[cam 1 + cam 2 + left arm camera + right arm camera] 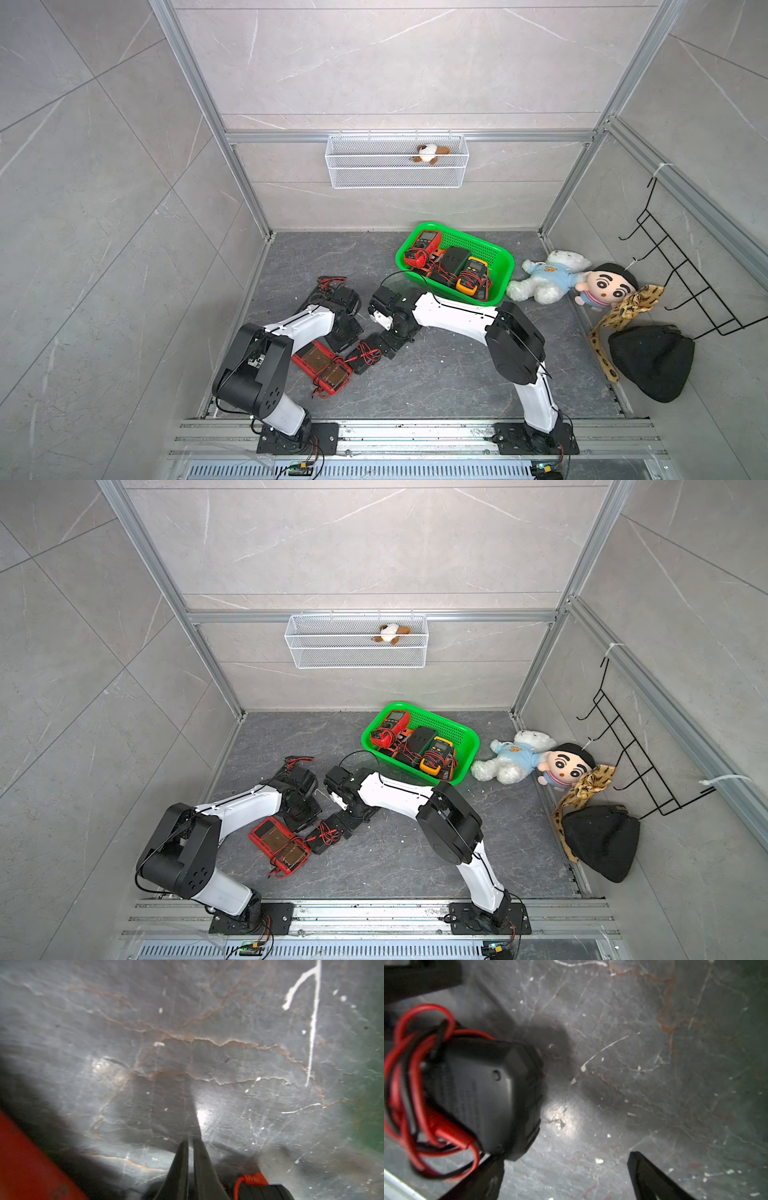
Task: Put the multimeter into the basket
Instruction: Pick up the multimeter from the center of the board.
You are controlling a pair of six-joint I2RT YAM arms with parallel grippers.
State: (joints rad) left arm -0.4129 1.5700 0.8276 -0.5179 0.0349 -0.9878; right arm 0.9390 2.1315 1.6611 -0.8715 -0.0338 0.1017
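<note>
Leads (446,1129) tangled over black multimeter (488,1095), red multimeter (322,368) alongside — basket (478,248) beyond.

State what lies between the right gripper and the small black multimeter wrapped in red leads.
Nothing: the right wrist view shows one finger of the right gripper at the black multimeter's very edge.

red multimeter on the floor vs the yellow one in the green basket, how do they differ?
Place: the red multimeter lies on the floor; the yellow multimeter sits in the green basket.
Face: the yellow multimeter shows its display and dial; the red multimeter shows only two brownish panels.
Size: the red multimeter looks longer than the yellow multimeter.
Shared: both have red and black test leads attached.
</note>
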